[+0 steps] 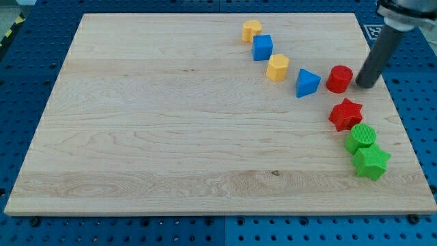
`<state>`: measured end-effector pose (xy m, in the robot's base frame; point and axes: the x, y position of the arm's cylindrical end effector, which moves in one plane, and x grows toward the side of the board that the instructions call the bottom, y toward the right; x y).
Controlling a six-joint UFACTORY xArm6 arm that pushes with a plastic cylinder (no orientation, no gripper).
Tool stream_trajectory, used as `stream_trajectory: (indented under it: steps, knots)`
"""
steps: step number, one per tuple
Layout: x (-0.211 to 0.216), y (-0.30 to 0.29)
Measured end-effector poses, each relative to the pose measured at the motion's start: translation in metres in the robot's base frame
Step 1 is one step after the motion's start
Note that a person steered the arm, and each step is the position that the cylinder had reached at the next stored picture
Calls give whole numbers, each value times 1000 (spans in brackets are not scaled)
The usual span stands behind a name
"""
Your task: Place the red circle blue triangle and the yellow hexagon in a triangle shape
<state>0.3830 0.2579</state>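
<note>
The red circle [339, 78] stands on the wooden board [171, 137] at the view's upper right. The blue triangle [307, 83] lies just to its left. The yellow hexagon [277, 67] lies left of and slightly above the triangle. The three form a slightly bent row. My tip [364, 85] is the lower end of the dark rod, just right of the red circle, close to it or touching; I cannot tell which.
A yellow heart-like block [251, 30] and a blue cube [262, 47] lie up-left of the hexagon. A red star [345, 113], a green circle [360, 138] and a green star [371, 162] run down the right side. The board's right edge is close to my tip.
</note>
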Motion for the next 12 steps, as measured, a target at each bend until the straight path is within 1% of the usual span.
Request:
stream_trajectory:
  steps: [1,2,6,7,8,11,12]
  knots:
    - [-40,-11]
    - [-42,-38]
    - [14,-48]
    - [21,-53]
    - [20,-54]
    - [20,-114]
    - [18,-114]
